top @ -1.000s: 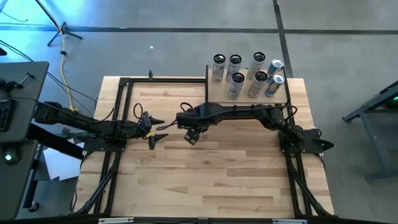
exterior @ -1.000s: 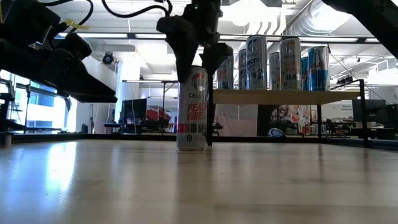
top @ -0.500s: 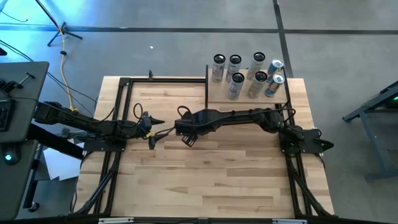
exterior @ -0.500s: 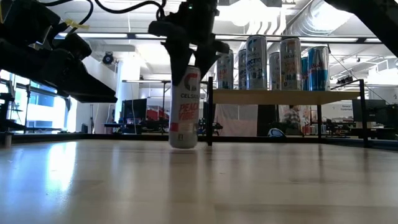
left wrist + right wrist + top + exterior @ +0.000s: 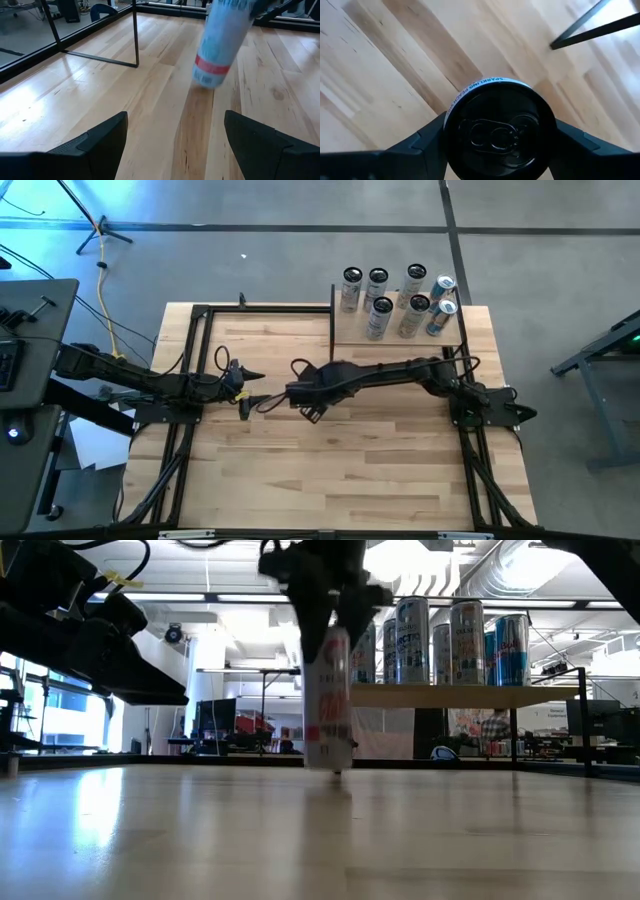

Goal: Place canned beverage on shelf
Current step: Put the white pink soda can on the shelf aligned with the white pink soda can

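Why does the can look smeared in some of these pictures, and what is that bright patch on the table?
Low view: the white-and-pink drink can, gripped at its top by the right gripper, is motion-blurred; left wrist view: equally streaked; right wrist view: its dark lid is sharp. Low view: daylight from the windows glares off the light-wood tabletop.

A smooth grey concrete floor (image 5: 300, 205) surrounds the light butcher-block wooden tabletop (image 5: 340, 460), crossed by dark seam lines. A yellow cable (image 5: 103, 280) trails across it beside a black tripod stand (image 5: 95, 230). At table height, the room beyond is a bright open workspace: white ceiling ducts (image 5: 500, 570), a white pillar (image 5: 212, 670), tall windows (image 5: 40, 720) at one side, and dark desks with monitors (image 5: 215, 720) farther back.
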You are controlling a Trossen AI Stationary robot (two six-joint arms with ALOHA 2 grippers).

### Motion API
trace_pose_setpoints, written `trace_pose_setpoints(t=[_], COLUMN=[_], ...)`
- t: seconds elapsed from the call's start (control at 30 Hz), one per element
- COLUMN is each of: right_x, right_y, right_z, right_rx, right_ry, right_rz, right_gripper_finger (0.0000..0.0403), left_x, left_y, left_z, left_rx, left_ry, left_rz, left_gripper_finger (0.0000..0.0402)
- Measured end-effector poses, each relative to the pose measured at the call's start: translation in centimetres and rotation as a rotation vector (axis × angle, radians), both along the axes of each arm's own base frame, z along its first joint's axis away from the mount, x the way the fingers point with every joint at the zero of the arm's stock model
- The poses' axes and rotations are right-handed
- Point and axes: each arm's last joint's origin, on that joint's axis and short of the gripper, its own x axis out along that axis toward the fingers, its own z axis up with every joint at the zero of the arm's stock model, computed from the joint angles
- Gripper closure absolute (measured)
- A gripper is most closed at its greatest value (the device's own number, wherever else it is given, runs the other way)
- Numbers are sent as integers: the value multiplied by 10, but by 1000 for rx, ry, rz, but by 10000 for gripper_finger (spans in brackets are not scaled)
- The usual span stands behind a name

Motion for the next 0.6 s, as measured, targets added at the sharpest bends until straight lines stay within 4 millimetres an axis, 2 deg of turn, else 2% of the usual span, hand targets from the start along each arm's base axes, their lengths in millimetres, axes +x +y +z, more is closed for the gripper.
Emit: trace_pose_setpoints(t=[0.17,0.3,0.4,0.6], right_x=[-14,-22,-22,-22], right_y=[1,-5,-21,-66], right_z=[32,38,38,38], right_rx=[6,61,87,123], right_ry=[-32,-9,10,10], right_rz=[-13,-17,-26,-109], right_gripper_finger=[156,156,156,155], left_x=[0,0,0,0], left_y=[0,0,0,0], left_z=[0,0,0,0], left_rx=[0,0,0,0], left_ry=[0,-1,0,0], left_rz=[0,0,0,0], left_gripper_finger=[96,96,96,96])
